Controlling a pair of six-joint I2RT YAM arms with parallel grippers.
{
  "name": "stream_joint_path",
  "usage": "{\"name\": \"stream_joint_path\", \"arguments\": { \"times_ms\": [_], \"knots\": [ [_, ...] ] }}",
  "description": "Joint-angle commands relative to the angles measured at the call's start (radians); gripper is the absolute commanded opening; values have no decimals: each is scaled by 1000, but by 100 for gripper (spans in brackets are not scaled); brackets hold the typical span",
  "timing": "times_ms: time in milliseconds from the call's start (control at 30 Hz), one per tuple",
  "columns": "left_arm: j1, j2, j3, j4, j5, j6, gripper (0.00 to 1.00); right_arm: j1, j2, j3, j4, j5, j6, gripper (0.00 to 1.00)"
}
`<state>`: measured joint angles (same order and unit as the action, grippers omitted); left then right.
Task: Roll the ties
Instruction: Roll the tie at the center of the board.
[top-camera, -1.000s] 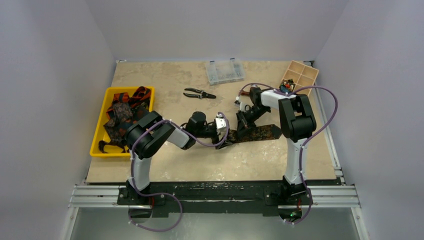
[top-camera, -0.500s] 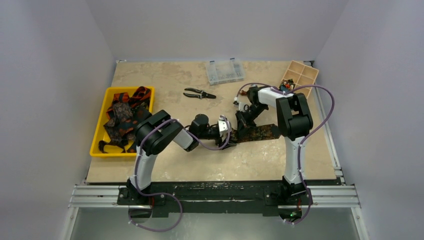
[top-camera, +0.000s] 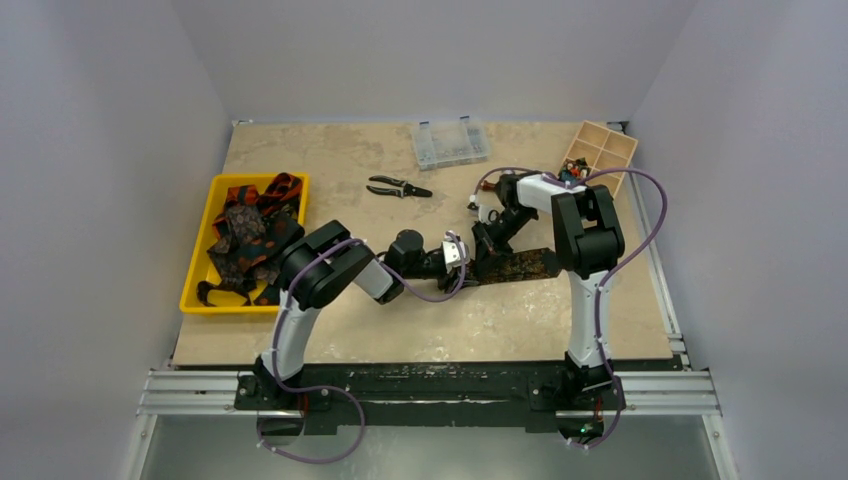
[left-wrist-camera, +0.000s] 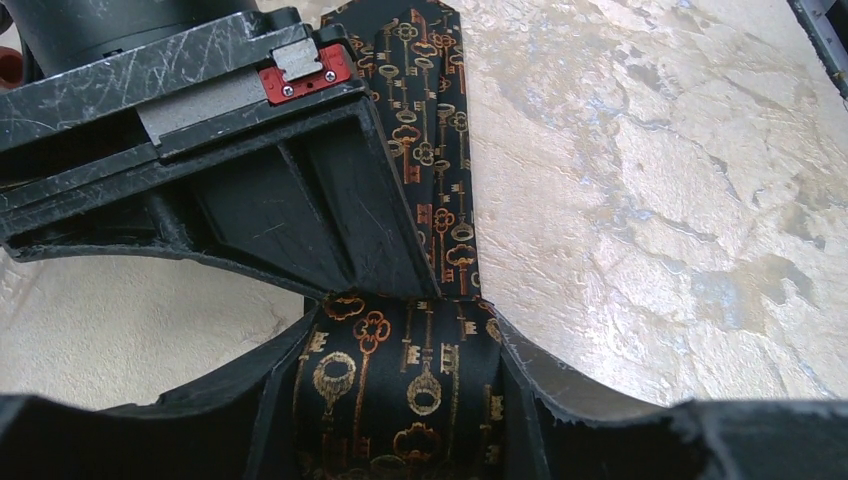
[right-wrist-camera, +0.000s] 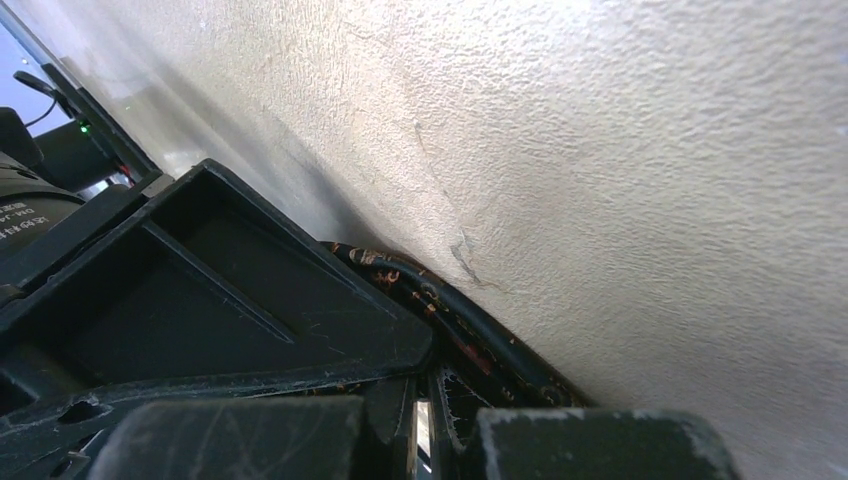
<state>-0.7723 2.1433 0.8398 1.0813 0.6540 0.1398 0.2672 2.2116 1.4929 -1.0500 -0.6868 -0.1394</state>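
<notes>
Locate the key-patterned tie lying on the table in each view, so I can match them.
Top external: the tie is a dark strip just right of centre.
Left wrist: the tie runs from top centre down to the bottom edge.
Right wrist: only its edge shows, lower centre.
Shared landmark: the beige table.

On the bench (top-camera: 420, 325) I count one tie (top-camera: 522, 265) partly rolled up, one pair of pliers (top-camera: 398, 187), one clear box (top-camera: 449, 143), one wooden tray (top-camera: 601, 152) and one yellow bin (top-camera: 193, 290). The yellow bin holds several more ties (top-camera: 243, 232), too tangled to number. Two arms stand at the near edge, the left arm (top-camera: 322, 272) and the right arm (top-camera: 588, 232).
</notes>
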Motion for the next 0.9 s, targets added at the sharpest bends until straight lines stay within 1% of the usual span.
{"name": "stream_joint_path", "arguments": {
  "times_ms": [0, 33, 67, 100, 133, 167, 200, 300, 400, 500, 633, 733, 867],
  "knots": [
    [-8, 12, 2, 14, -40, 8, 33, 13, 65, -44, 162, 183, -72, 0],
    [-10, -5, -1, -16, -50, 13, 30, 13, 60, -41, 156, 165, -74, 0],
    [-10, -23, -12, -49, -58, 24, 27, 13, 50, -40, 148, 113, -79, 0],
    [-10, -43, -20, -82, -66, 35, 24, 11, 37, -39, 139, 93, -85, 4],
    [-9, -64, -25, -136, -74, 41, 21, 10, 19, -38, 123, 79, -93, 10],
    [-7, -83, -32, -208, -86, 45, 19, 3, -2, -35, 107, 59, -112, 15],
    [-2, -98, -45, -238, -92, 47, 17, -6, -21, -31, 90, 30, -132, 19],
    [5, -129, -88, -295, -82, 56, 11, -75, -76, -9, 18, -86, -212, 28],
    [7, -139, -98, -359, -84, 52, 6, -138, -115, -3, -31, -150, -273, 32],
    [7, -144, -83, -430, -66, 63, 5, -151, -140, -13, -11, -133, -275, 33],
    [9, -140, -60, -504, -53, 102, 4, -151, -131, 5, 78, -87, -186, 32],
    [16, -144, -49, -536, -51, 106, 4, -149, -108, 4, 108, -10, -163, 31],
    [29, -162, -40, -546, -61, 64, 4, -136, -89, -58, 121, 115, -176, 29]
  ]
}}
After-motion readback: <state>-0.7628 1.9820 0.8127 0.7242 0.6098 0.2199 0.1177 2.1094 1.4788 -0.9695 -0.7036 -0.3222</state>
